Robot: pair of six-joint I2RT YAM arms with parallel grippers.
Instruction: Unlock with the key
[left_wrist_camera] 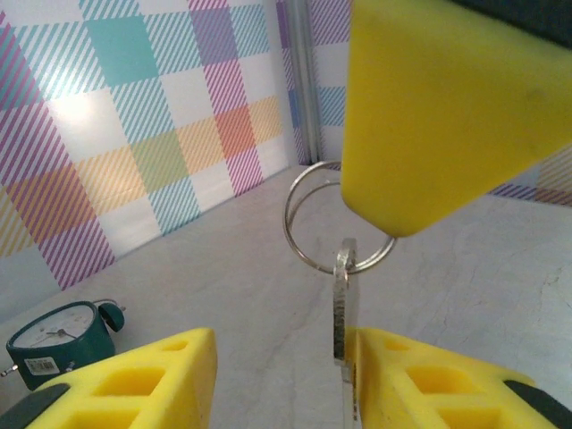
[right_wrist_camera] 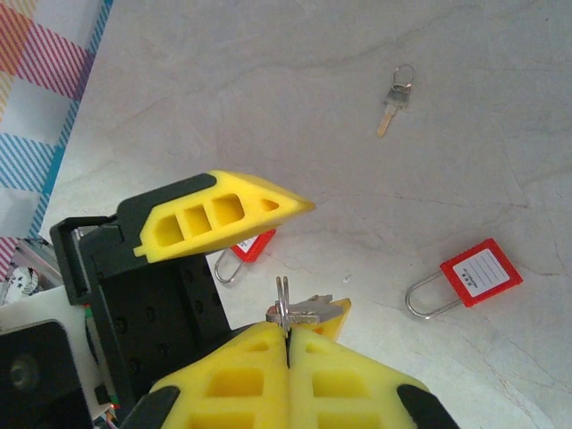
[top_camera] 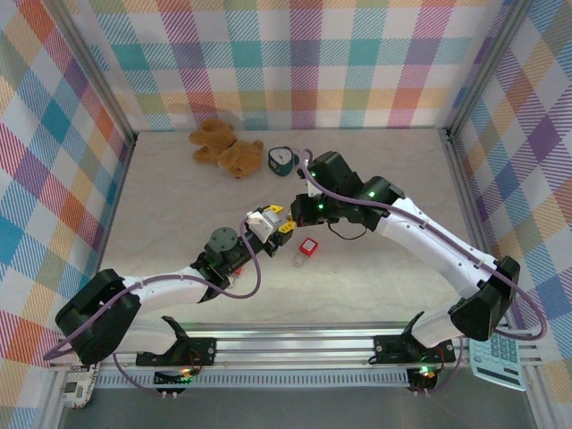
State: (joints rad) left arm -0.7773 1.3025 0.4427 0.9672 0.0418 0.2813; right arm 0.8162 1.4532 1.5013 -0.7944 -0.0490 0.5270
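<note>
Inside open left end effector (left_wrist_camera: 284,380), key (left_wrist_camera: 343,304), held by right end effector (right_wrist_camera: 288,332)

The bear (top_camera: 222,146) lay at the table's (top_camera: 179,206) back, the clock (top_camera: 283,160) just right of it. Mid-table, the key (left_wrist_camera: 341,304) hung under the right gripper (right_wrist_camera: 288,335), between the left gripper's (left_wrist_camera: 281,357) fingers. A padlock (right_wrist_camera: 469,279) lay nearby, a second key (right_wrist_camera: 395,98) farther off.

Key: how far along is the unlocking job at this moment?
Done: the key is off the table, pinched at its ring end by the shut right gripper. In hand: its blade hangs between the open fingers of the left gripper, apparently a handover. Left: the red padlock and the second padlock lie on the table, no key in either.
</note>
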